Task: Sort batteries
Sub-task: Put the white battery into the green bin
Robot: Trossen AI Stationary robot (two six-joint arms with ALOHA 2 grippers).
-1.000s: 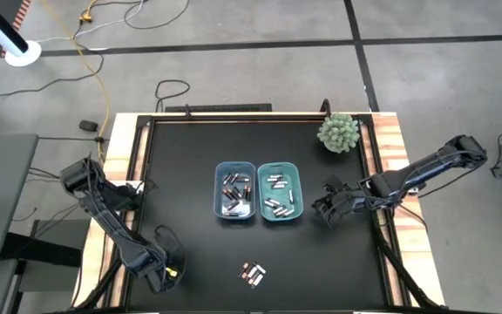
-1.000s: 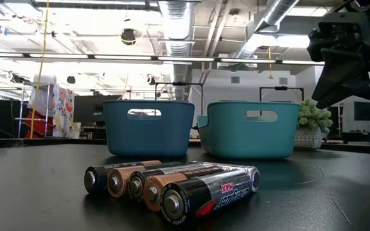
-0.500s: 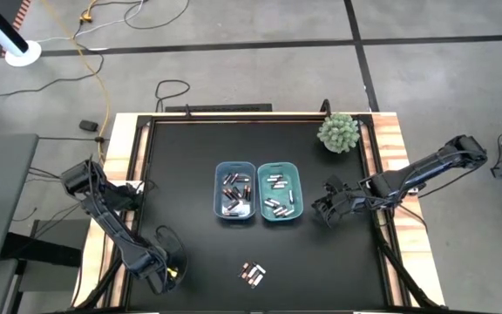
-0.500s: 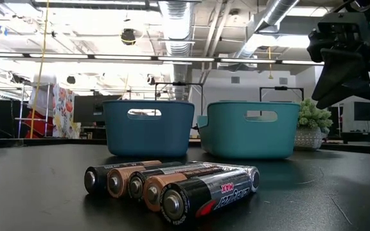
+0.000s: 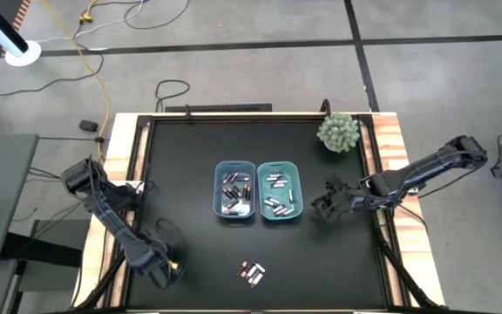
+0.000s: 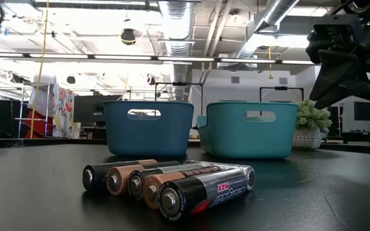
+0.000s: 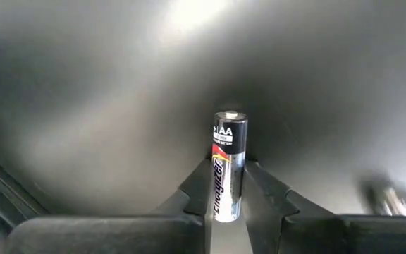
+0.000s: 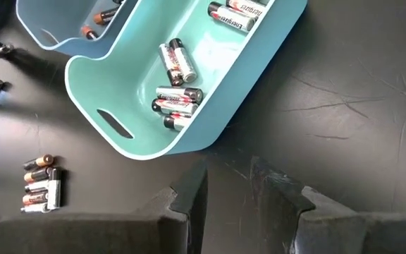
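A: From above, the black table [image 5: 181,174] is seen with two bins side by side at its middle: a blue bin [image 5: 234,190] and, touching it on the right, a teal bin [image 5: 280,191]. Batteries are scattered in both.

B: And a small row of loose batteries [image 5: 252,273] is lying near the front edge. The left gripper [image 5: 166,260] is set low at the table's front left corner; the right gripper [image 5: 328,206] is parked just right of the teal bin. A potted plant [image 5: 338,132] is placed at the far right corner.

A: Down at table height, that loose row [image 6: 172,186] is laid side by side in the foreground, copper ends toward the camera, one black-and-silver cell nearest. Both bins are seen behind it, and the right gripper is hung at the upper right, above the plant.

B: Now the left wrist view: a single AA battery [image 7: 228,166] is clamped between the two dark fingers [image 7: 270,194], so the left gripper is clenched on it. Black tabletop lies beyond, with another battery at the right edge.

A: Right wrist view: nothing is held. Its fingers [image 8: 189,190] are parted a little over bare table, beside the teal bin, where silver-and-black cells are lying. The loose row is seen farther off.
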